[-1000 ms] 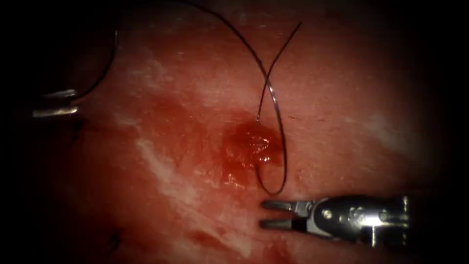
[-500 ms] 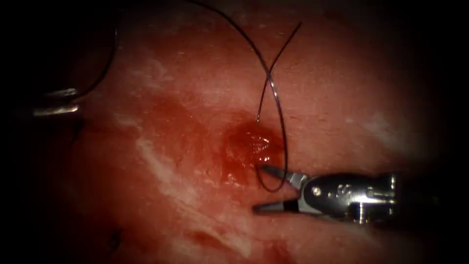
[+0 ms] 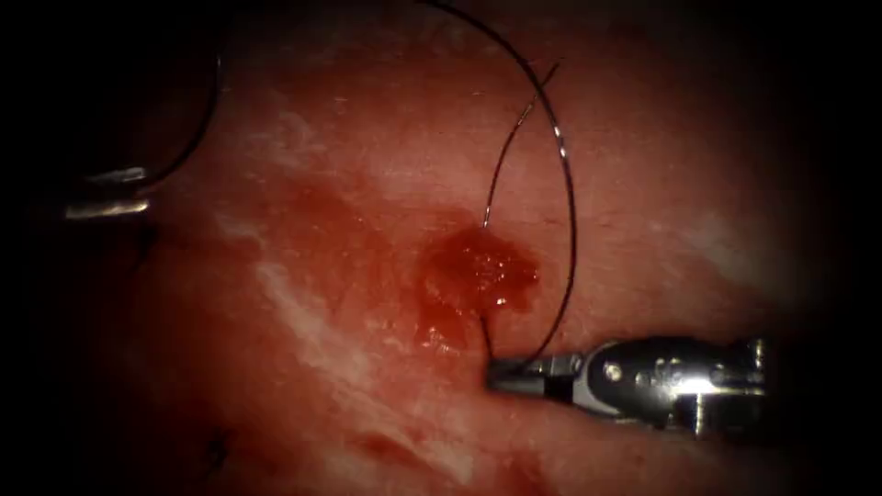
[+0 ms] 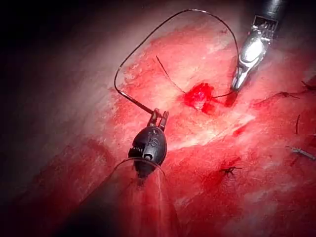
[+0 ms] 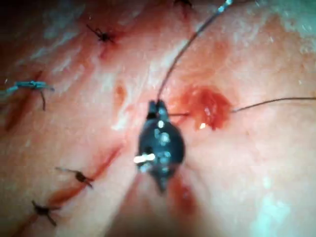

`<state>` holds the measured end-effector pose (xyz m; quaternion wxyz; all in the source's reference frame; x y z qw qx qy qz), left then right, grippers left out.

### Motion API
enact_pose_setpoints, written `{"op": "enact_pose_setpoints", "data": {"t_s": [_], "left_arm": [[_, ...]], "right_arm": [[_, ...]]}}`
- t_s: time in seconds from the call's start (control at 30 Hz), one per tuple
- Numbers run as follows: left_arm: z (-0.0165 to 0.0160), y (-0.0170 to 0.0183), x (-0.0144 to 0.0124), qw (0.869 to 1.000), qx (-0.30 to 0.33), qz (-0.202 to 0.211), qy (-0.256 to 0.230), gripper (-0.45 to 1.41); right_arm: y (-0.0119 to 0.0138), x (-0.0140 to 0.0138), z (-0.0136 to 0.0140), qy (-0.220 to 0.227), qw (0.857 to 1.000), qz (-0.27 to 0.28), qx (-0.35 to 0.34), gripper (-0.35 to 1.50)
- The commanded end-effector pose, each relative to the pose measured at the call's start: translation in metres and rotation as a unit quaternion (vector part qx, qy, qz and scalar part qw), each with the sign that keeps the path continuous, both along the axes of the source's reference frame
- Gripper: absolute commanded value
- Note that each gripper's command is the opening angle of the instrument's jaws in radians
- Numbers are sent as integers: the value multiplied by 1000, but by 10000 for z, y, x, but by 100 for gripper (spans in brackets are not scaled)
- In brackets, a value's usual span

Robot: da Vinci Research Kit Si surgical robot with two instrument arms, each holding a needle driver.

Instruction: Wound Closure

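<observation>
Below the red fluid, right tool pinches thread on tissue; left tool clamps needle.

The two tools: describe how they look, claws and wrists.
The right tool has slim silver claw blades on a dark, rounded wrist with small round pins and bright metal links behind. The left tool has a short dark claw on a black bulbous wrist with toothed ridges, ahead of a dark shaft.
</observation>
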<state>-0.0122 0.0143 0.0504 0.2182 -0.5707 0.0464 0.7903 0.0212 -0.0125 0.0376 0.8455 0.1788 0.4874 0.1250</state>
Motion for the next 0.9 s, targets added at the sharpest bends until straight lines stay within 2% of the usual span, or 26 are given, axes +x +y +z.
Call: {"op": "enact_pose_setpoints", "data": {"t_s": [0.03,0.1,0.13,0.17,0.2,0.27,0.3,0.37,0.47,0.6,0.67,0.7,0.73,0.77,0.9], "left_arm": [[7,-2,-6,1000,1,0,-1,-45],[8,-3,-6,1000,1,0,-1,-45],[8,-4,-6,1000,3,-1,-2,-45],[8,-4,-6,1000,3,-1,-2,-45],[9,-5,-5,1000,2,-1,-1,-45],[11,-6,-5,1000,4,-1,-2,-45],[12,-7,-4,1000,6,-2,-3,-45],[14,-7,-2,1000,6,-1,-3,-45],[18,-7,1,1000,8,-1,-4,-45],[25,-8,2,1000,11,-3,-6,-45],[26,-9,4,1000,13,-4,-7,-45],[27,-10,4,1000,12,-4,-6,-45],[27,-12,4,1000,12,-4,-6,-45],[27,-12,4,1000,11,-4,-6,-45],[28,-15,3,1000,13,-6,-6,-45]], "right_arm": [[-14,7,0,2,1000,-5,2,-35],[-11,7,3,7,1000,-1,-1,-35],[-10,7,4,11,1000,3,-2,-6],[-9,7,5,14,1000,7,-2,14],[-5,4,9,15,1000,12,-3,66],[2,-5,11,1,1000,27,-10,108],[7,-14,12,-5,999,33,-12,120],[16,-30,12,-10,999,37,-11,120],[48,-72,15,-21,997,68,-11,116],[83,-89,32,-7,992,125,25,113],[106,-87,51,-17,982,168,85,109],[115,-83,64,-23,971,195,136,101],[124,-76,76,-29,952,229,201,96],[130,-72,85,-29,939,246,237,96],[140,-56,113,-23,919,262,294,94]]}}
